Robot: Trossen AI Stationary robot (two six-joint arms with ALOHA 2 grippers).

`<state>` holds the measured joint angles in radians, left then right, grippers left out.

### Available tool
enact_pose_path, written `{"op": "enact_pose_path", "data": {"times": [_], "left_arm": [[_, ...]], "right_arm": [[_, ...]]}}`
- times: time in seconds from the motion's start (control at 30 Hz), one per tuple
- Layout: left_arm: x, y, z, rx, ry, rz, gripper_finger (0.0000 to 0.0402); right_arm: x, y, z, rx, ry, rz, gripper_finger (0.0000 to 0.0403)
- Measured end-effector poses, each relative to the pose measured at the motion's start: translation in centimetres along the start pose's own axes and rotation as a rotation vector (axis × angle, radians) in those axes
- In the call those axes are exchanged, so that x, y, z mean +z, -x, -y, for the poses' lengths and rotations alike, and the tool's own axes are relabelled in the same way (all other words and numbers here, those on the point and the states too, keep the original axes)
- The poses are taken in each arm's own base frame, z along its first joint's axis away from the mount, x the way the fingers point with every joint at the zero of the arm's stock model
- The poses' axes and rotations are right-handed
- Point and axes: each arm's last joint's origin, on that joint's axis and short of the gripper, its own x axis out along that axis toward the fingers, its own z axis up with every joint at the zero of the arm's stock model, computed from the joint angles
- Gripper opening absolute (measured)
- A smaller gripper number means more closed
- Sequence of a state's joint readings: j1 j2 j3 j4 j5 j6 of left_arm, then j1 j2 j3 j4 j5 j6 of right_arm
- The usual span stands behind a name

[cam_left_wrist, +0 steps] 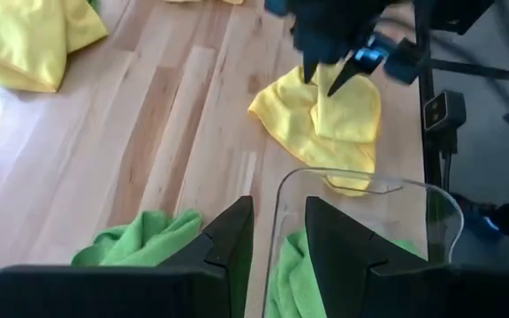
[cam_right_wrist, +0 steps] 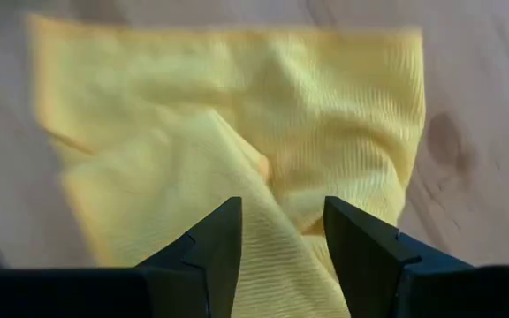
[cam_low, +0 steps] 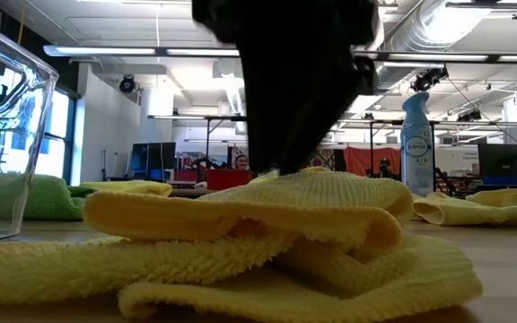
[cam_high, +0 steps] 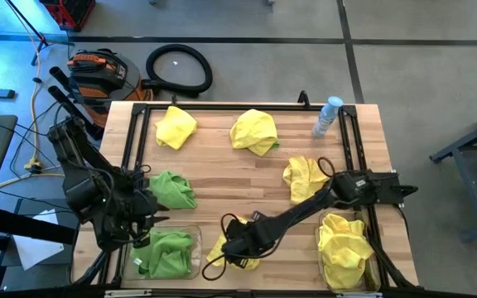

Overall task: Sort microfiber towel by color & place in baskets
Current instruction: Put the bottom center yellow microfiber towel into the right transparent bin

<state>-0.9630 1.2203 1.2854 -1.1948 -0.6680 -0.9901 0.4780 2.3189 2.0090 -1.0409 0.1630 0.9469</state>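
Note:
A yellow towel (cam_high: pixel 228 252) lies crumpled on the table near its front edge. My right gripper (cam_right_wrist: pixel 283 234) stands open right over it, pointing down, with the towel's raised fold (cam_low: pixel 330 193) under the fingertips. My left gripper (cam_left_wrist: pixel 279 234) hangs open and empty above the left basket (cam_high: pixel 198 248), which holds a green towel (cam_high: pixel 168 255). Another green towel (cam_high: pixel 173 189) lies on the table behind that basket. The right basket (cam_high: pixel 322 266) holds a yellow towel (cam_high: pixel 345 245). My right gripper comes at the yellow towel's raised middle fold (cam_right_wrist: pixel 263 168) from above, its open fingers on either side of the fold. In the low view its dark tip reaches the cloth's top, but I cannot tell whether it touches. The towel lies slack on the table.
Three more yellow towels lie farther back: one at far left (cam_high: pixel 175 127), one at far centre (cam_high: pixel 254 131), one at mid right (cam_high: pixel 304 176). A light-blue spray bottle stands at the far right. Bare wood shows in the table's middle.

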Motion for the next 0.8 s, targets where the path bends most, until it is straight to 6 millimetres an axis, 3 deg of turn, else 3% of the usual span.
{"op": "enact_pose_path", "data": {"times": [0.2, 0.4, 0.53, 0.7, 0.8], "left_arm": [[-0.2, -0.2, 0.1, 0.015, -0.016, -0.015, 0.0092], [-0.2, -0.2, 0.1, 0.015, -0.015, -0.016, 0.0092], [-0.2, -0.2, 0.0, 0.015, -0.015, -0.016, 0.0092], [-0.2, -0.2, 0.0, 0.014, -0.015, -0.016, 0.0092], [-0.2, -0.2, 0.0, 0.014, -0.015, -0.016, 0.0092]], "right_arm": [[-0.7, -3.6, -0.1, -0.055, -0.009, -0.067, 0.0193], [-1.1, -5.5, -0.2, -0.063, -0.027, -0.117, 0.0206], [-1.3, -5.7, -0.1, -0.071, -0.076, -0.141, 0.0153], [-1.4, -5.7, 0.0, -0.08, -0.057, -0.161, 0.0022], [-1.5, -5.3, 0.1, -0.085, -0.075, -0.172, 0.0022]]}}
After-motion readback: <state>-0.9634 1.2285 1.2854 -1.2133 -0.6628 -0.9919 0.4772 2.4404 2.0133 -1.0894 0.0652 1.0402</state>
